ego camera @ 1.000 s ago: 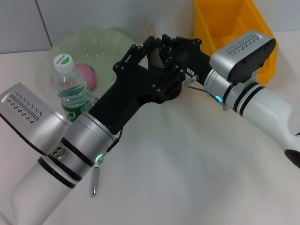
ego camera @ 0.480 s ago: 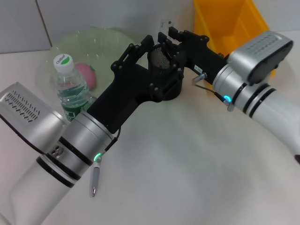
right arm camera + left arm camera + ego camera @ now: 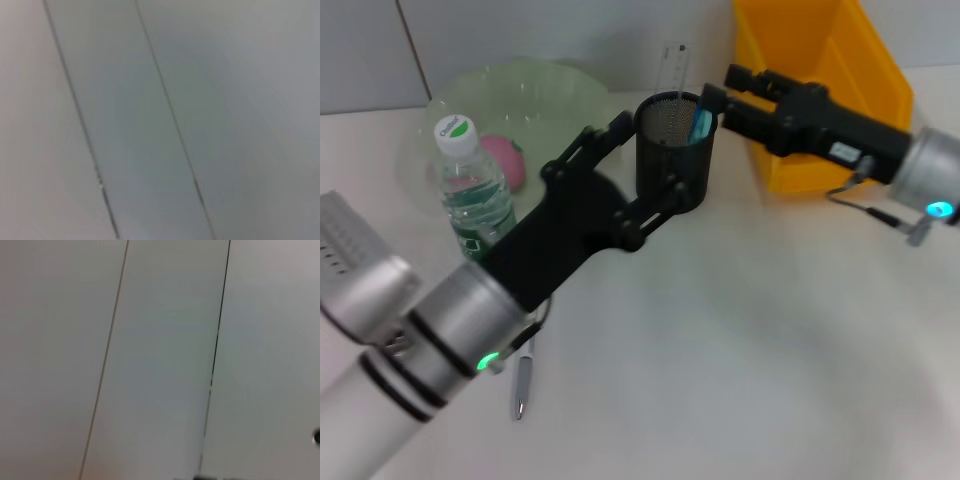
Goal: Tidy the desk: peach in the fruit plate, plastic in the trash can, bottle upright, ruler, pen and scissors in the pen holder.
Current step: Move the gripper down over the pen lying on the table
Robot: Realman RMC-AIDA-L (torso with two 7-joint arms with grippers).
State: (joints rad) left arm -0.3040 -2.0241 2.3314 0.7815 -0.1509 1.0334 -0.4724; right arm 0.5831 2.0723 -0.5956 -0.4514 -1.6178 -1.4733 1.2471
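Head view: left hand [image 3: 642,165] sits at the black mesh pen holder [image 3: 674,150], fingers spread wide with one left of the holder and one across its front in the picture; can't tell if they touch it. Holder stands upright on the white surface [image 3: 740,340], with a clear ruler [image 3: 671,70] and a blue-handled item in it, probably scissors [image 3: 701,124]. Right hand [image 3: 720,88] is just beside the holder's rim, in front of the yellow trash can [image 3: 820,60]; fingers look open, nothing in them. Bottle [image 3: 472,190] stands upright, white cap on, just in front of the green fruit plate [image 3: 520,95]. Peach [image 3: 506,160] lies in the plate. Pen [image 3: 523,378] lies on the surface by the left forearm, well apart from the holder. Both wrist views show only grey wall panels with seams.
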